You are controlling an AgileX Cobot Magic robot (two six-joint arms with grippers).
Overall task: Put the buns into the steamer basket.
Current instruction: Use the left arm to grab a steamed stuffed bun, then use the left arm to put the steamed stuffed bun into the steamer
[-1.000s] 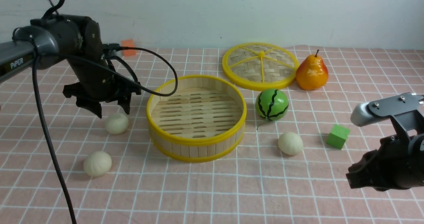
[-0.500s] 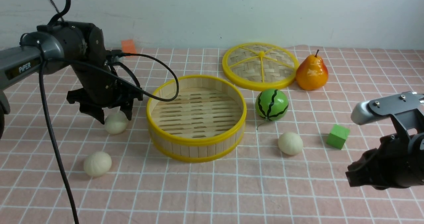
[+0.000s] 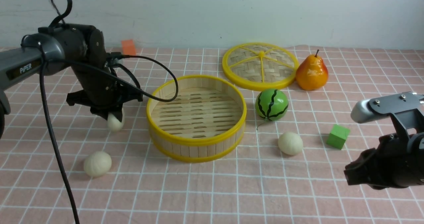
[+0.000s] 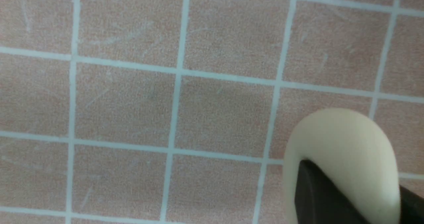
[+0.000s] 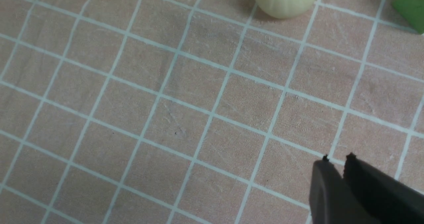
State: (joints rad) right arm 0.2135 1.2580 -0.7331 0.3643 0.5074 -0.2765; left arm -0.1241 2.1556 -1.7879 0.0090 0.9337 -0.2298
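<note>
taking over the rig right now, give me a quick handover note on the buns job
Left gripper: shut on the held bun, low over the cloth just left of the basket.
Right gripper: shut, empty, hovering over the cloth near the right bun.
Basket: nothing in it yet.
Front-left bun: loose on the cloth.
Done: first bun gripped.
Left: carry it into the basket, then fetch the other two.

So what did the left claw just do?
The left claw came down and closed on the small cream-white round bun beside the round bamboo steamer basket. The front-left bun, the right-side bun, the basket and the right claw stayed put.
</note>
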